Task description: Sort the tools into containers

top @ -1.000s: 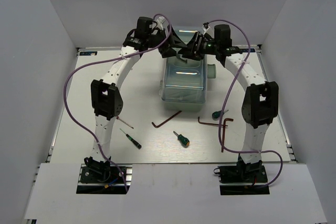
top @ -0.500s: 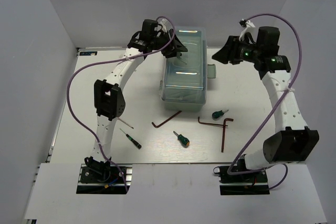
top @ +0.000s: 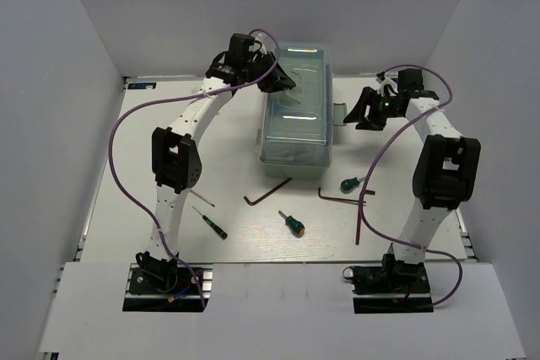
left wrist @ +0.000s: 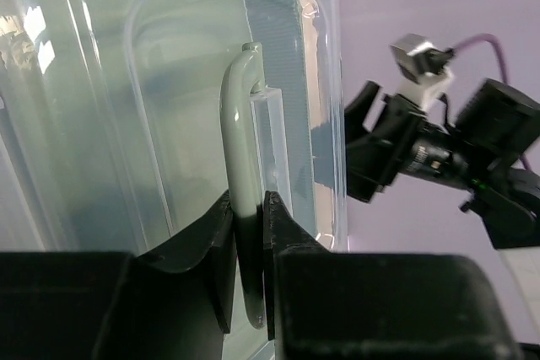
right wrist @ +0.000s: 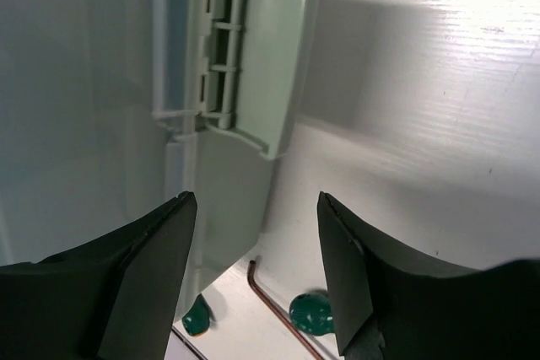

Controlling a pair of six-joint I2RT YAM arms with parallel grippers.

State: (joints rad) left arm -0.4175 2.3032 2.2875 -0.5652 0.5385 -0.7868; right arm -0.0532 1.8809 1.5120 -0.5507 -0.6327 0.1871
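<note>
Pinched narrow on the pale green handle (left wrist: 239, 141) with the left gripper (left wrist: 249, 208), one dark finger pressed against each side of the bar. Beneath that handle, the translucent lid (left wrist: 126, 124) of the toolbox (top: 294, 137), shut, at the far middle of the table (top: 126, 166). From above, left gripper set over the far left part of the lid.

Spread wide with nothing between the fingers at the right gripper (right wrist: 257, 200), poised just right of the toolbox above the green side latch (right wrist: 270, 65) and bare table.

Out on the table, near of the toolbox and outside it: a dark hex key (top: 267, 192) just off the near edge of the box, a stubby green-handled screwdriver (top: 294, 223) nearer the arm bases, a second green-handled one (top: 349, 183) to its right. Beside that, more hex keys (top: 359, 221) on the near right. On the near left, a thin screwdriver (top: 211, 223) with a dark handle, close to the left arm.
</note>
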